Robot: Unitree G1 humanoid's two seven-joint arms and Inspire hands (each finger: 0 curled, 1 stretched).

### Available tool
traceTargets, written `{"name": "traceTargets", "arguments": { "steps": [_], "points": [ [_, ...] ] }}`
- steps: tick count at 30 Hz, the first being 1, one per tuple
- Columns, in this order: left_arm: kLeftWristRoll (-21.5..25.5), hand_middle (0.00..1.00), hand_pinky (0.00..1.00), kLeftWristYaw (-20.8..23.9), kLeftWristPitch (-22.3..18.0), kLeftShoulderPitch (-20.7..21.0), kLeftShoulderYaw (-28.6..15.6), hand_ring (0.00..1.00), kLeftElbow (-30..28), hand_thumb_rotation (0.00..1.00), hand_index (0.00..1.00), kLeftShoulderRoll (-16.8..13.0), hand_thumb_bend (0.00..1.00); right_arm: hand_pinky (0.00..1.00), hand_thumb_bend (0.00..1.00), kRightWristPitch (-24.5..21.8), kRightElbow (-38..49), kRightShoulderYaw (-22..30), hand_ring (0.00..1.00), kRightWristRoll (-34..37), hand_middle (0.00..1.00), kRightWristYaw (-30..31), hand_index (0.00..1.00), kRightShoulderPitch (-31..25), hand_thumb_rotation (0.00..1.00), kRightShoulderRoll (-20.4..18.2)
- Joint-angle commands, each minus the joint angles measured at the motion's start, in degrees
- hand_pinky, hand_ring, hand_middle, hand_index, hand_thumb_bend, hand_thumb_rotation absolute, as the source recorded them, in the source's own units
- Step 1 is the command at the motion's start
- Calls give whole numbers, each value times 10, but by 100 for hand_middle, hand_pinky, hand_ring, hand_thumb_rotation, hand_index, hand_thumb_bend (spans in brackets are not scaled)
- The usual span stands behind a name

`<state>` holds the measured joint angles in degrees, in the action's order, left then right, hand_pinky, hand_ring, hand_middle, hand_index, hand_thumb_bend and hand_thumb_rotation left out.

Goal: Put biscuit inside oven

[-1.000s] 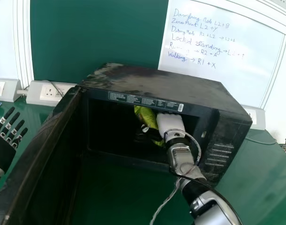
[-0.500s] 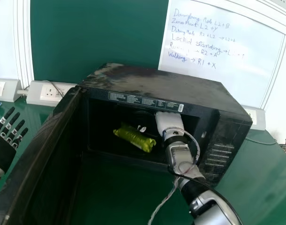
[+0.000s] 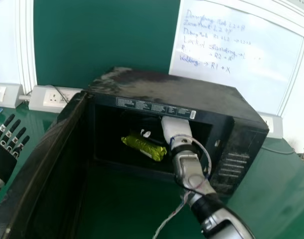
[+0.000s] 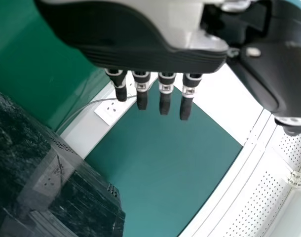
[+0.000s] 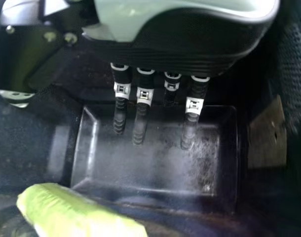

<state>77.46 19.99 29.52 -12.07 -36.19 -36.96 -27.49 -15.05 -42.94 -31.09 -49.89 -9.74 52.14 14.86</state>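
A shiny yellow-green biscuit packet [image 3: 144, 148] lies on its side inside the black oven [image 3: 167, 92], just behind the open front. The wrapper looks thin, crinkled and rather slippery. The pack is probably light, but stiff only as far as the biscuits in it, which could crack if squeezed hard. If it needs moving, the best hold is probably round the middle of its length, with gentle pressure, or a soft push with flat fingers. The right hand [image 3: 176, 128] reaches in beside the packet, its fingers extended and gripping nothing. The packet seems delivered, so drawing the hand out looks like the next step, taking care not to drag the wrapper along. The oven door [image 3: 37, 164] stands open on the left. Beyond it, the left hand [image 3: 3, 162] is spread and empty over the green table [image 3: 271, 184]. A pale printed label strip [image 3: 154, 106] runs above the oven opening. Behind, a whiteboard [image 3: 266, 74] carries handwritten lines with arrows and plus signs.
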Motion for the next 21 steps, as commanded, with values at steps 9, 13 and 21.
{"name": "traceTargets", "arguments": {
  "steps": [9,13,21],
  "points": [
    [-2,100,100,-3,-5,6,2,100,3,15,94,-6,43,64,83,-41,117,7,70,-7,72,43,71,-70,31,19],
    [-3,100,100,-12,-4,4,1,100,5,15,95,-7,42,68,80,-55,161,13,76,-8,75,61,69,-98,30,24],
    [-2,100,100,-4,-3,5,3,100,1,15,95,-8,42,70,82,-53,243,28,77,-12,76,69,70,-147,30,38]
  ]
}}
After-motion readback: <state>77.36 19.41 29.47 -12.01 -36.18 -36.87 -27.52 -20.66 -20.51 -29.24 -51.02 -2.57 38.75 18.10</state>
